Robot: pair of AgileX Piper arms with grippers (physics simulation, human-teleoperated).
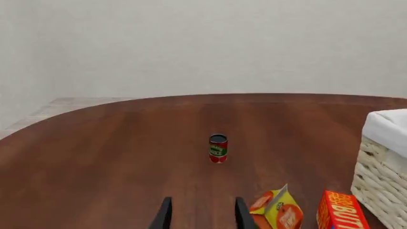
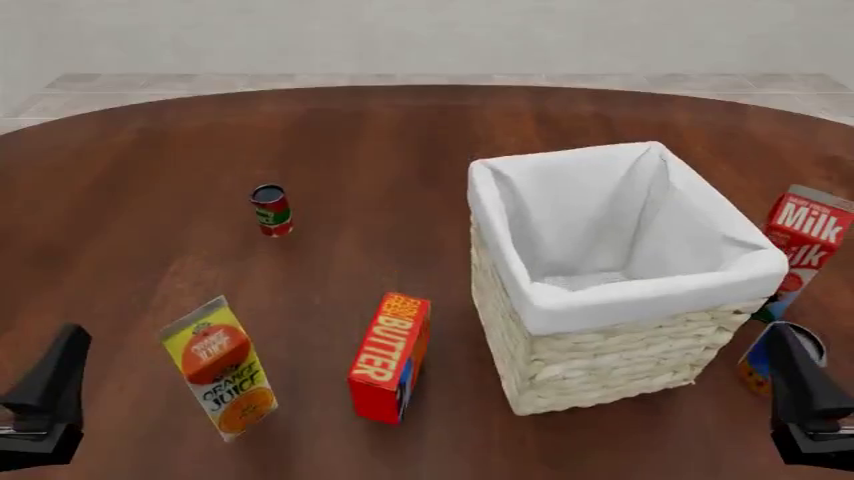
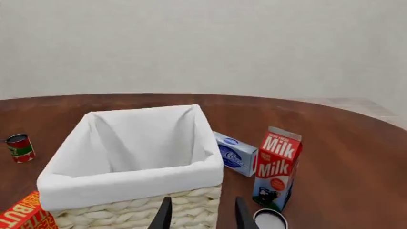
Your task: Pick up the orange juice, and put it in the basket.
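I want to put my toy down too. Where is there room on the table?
Bare wood lies beyond the small can toward the table's far edge, and between the can and the basket. It is crowded nearer: orange juice and butter box stand close, and the milk carton crowds the basket's right.

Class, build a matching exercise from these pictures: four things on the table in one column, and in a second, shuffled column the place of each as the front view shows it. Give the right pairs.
Things:
1. orange juice
2. butter box
3. milk carton
4. small red can

Places:
A. right of the basket
B. far left, standing alone
C. near left corner
D. just left of the basket

Pairs: 1-C, 2-D, 3-A, 4-B
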